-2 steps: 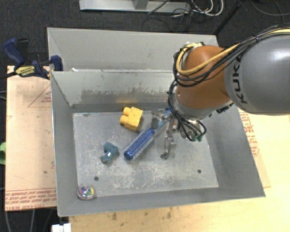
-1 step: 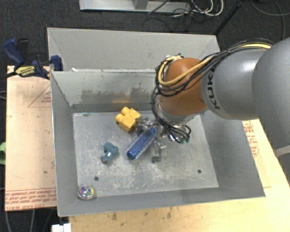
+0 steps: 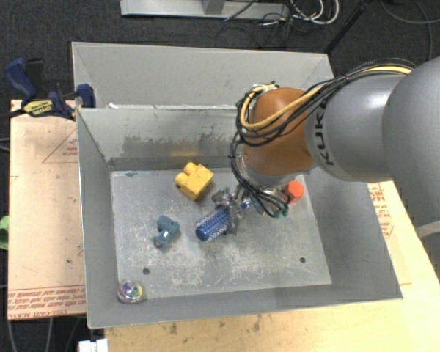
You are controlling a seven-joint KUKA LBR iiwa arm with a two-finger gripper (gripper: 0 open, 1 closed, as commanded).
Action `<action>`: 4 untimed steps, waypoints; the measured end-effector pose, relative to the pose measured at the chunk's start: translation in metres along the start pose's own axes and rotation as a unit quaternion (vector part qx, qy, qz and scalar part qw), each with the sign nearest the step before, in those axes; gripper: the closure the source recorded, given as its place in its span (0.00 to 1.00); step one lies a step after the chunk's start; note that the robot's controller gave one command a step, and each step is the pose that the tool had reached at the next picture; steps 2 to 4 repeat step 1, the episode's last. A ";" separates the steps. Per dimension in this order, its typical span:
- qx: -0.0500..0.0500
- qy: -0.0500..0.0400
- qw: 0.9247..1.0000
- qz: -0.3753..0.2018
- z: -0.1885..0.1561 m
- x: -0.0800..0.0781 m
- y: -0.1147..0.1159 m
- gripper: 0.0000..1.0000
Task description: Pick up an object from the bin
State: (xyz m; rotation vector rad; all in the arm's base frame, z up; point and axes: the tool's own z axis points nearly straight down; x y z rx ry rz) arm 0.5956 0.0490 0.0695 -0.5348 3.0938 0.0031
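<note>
Five loose items lay in one grey metal bin (image 3: 95, 196), all on its floor, none stacked.

1. Blue ridged cylinder (image 3: 213, 226). It lay slantwise near the middle of the floor, with its upper right end directly beneath the gripper (image 3: 230, 204). Of all the items it was nearest the gripper.
2. Yellow block (image 3: 194, 180), notched on top. It sat toward the far wall, just left of the gripper and apart from the cylinder.
3. Small teal piece (image 3: 165, 231), irregular in shape. It lay left of the cylinder, near it but not touching.
4. Small shiny round piece (image 3: 130, 292). It sat in the near left corner, well apart from the rest.
5. Orange-red item (image 3: 295, 190). It lay toward the right edge, partly hidden behind the wrist, so its shape was not legible.

The arm (image 3: 381, 130) entered over the right edge, and its orange wrist cover (image 3: 275, 134) hung above the far middle of the floor. Cables and the wrist obscured the jaws. Whether they stood apart or together, or had closed on the cylinder, could not be told.
</note>
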 end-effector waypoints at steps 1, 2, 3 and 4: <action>0.002 -0.002 0.999 -0.032 -0.137 0.054 -0.013 1.00; 0.002 -0.002 0.999 -0.032 -0.137 0.054 -0.013 1.00; 0.002 -0.002 0.999 -0.032 -0.137 0.054 -0.013 1.00; 0.002 -0.002 0.999 -0.032 -0.137 0.054 -0.013 1.00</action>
